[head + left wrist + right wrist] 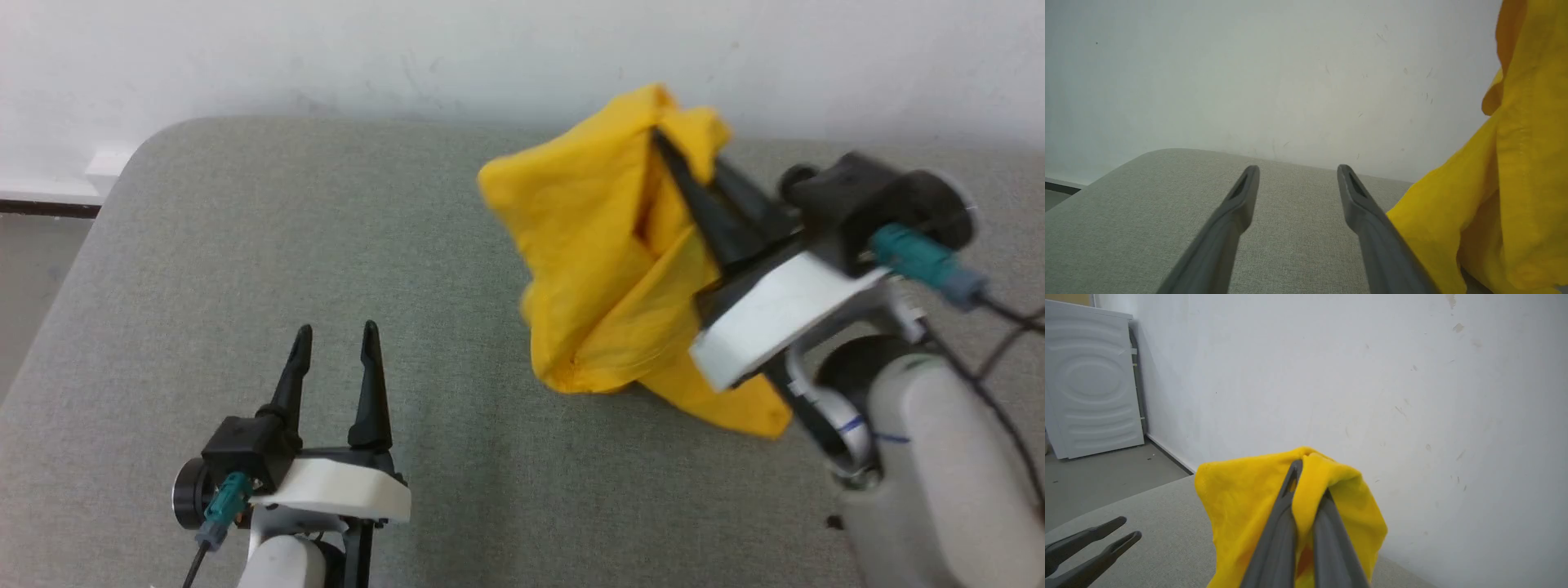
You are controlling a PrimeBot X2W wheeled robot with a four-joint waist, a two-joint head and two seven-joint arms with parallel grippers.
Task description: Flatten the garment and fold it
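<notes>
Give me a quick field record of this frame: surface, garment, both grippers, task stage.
surface: grey fabric-covered table against a white wall
garment: yellow, bunched, hanging from the right gripper, not flat
right gripper: shut on a fold of the garment, raised above the table
left gripper: open, holding nothing, over the table to the left of the garment
task stage: flattening not yet done, no fold made

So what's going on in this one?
The robot's right gripper is shut on a bunched-up yellow garment and holds it up over the grey padded surface. The cloth's lower folds hang down to about the surface. The left gripper is open and empty, hovering over the surface off to the left. Nothing is flattened or folded yet.
</notes>
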